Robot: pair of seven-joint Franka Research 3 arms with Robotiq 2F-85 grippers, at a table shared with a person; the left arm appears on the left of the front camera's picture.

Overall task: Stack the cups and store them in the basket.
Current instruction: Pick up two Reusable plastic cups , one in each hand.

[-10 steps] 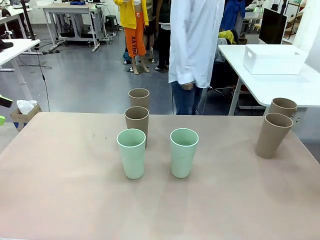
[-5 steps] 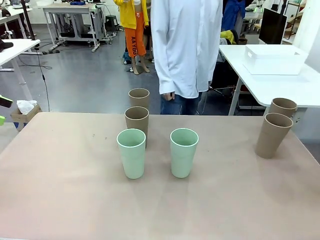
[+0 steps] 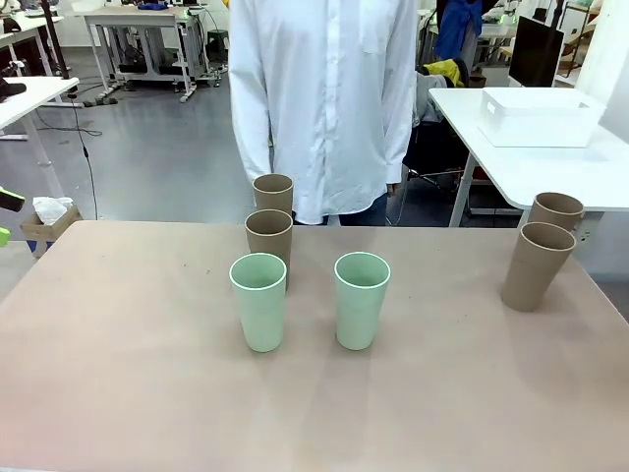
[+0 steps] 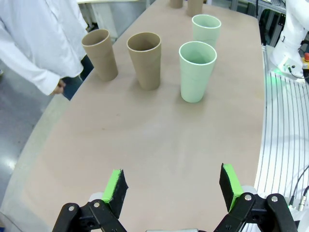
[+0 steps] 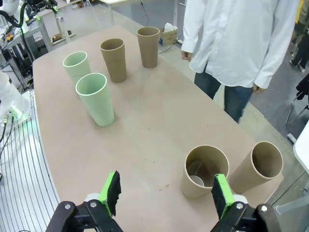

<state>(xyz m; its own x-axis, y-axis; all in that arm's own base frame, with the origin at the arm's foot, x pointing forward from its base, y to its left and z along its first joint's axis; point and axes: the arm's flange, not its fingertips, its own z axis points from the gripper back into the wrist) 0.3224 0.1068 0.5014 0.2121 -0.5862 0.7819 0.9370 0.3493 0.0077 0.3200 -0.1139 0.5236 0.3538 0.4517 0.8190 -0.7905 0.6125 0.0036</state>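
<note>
Left gripper [image 4: 172, 186]: fingers spread wide, nothing between the green pads, hovering over bare table [image 4: 145, 145].
Right gripper [image 5: 166, 193]: also spread and empty, hanging just short of the two tan cups at the table's right side.
Step in hand: looks like the first pick; nothing is stacked yet and all six cups stand upright and separate.
Doing it well: close on a cup a little below the rim, lift straight up, centre it over another cup, then lower it squarely so the tapers nest rather than jam or tip the lower one.
Mint cups: the left mint cup [image 3: 259, 303] and the right mint cup [image 3: 361, 301] stand side by side nearest the robot, not touching.
Middle tan cups: the front tan cup [image 3: 269, 241] sits just behind the left mint cup, with the back tan cup [image 3: 274, 194] behind it near the far edge.
Right tan cups: the nearer right cup [image 3: 536, 265] and the farther right cup [image 3: 556, 211] stand close together, well apart from the rest.
Materials: matte, smooth walls, no handles, round mouths wider than the bases; probably light and easy to knock over.
Person [image 3: 324, 98]: in a white shirt, standing at the far edge with arms down.
Basket [image 3: 536, 128]: white, rectangular, with rounded corners, on a separate white table beyond the far right corner, well away from every cup.
</note>
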